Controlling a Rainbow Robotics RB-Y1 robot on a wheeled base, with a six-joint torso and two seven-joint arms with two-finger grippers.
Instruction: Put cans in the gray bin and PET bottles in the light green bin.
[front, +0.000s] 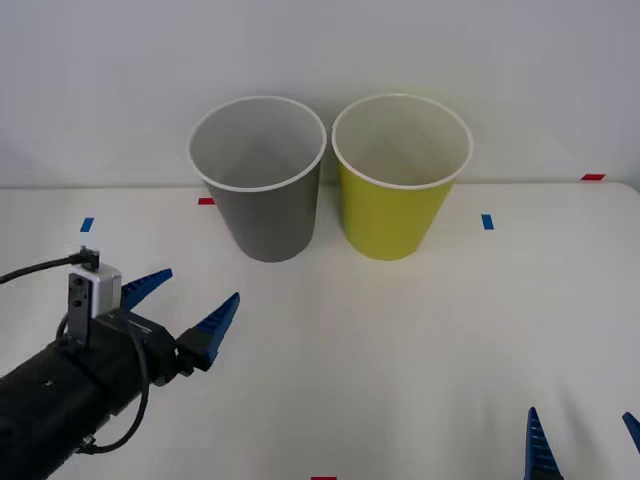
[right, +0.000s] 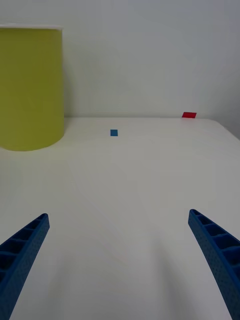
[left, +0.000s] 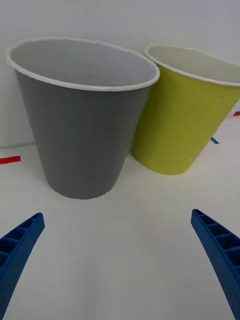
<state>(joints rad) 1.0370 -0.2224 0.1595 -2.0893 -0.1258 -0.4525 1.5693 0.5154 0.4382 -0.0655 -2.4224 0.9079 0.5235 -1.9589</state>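
**Both grippers empty, bins waiting, no can to see on the table**

The white table (front: 400, 350) carried the two bins side by side at its far edge. The gray bin (front: 265, 180) stood ahead of the left gripper (front: 180, 300) and slightly to its right, apart from it with bare table between. The light green bin (front: 398, 180) stood just beyond the gray one on its right side, the two rims near touching; from the right gripper (front: 585, 440) it was ahead and to the left, well apart. Both bins upright, pale insides, nothing visible in them from the front view.

Step in hand, as a judgement: left arm was either reaching for an item or backing off from the gray bin; can't tell which. The can wasn't found on the table in any of the three views, so where it was can't be told. To do the step well: locate the can first, approach from the side with jaws wide, close at mid-body, lift over the white rim, release centred over the gray bin, not the green.

Left gripper: fingers (left: 215, 250) spread wide, holding nothing, touching nothing, hovering high over the table. Right gripper: at the near table edge, fingers (right: 25, 250) also spread wide, empty, parked.

Small blue and red tape marks (front: 487, 221) dotted the table.
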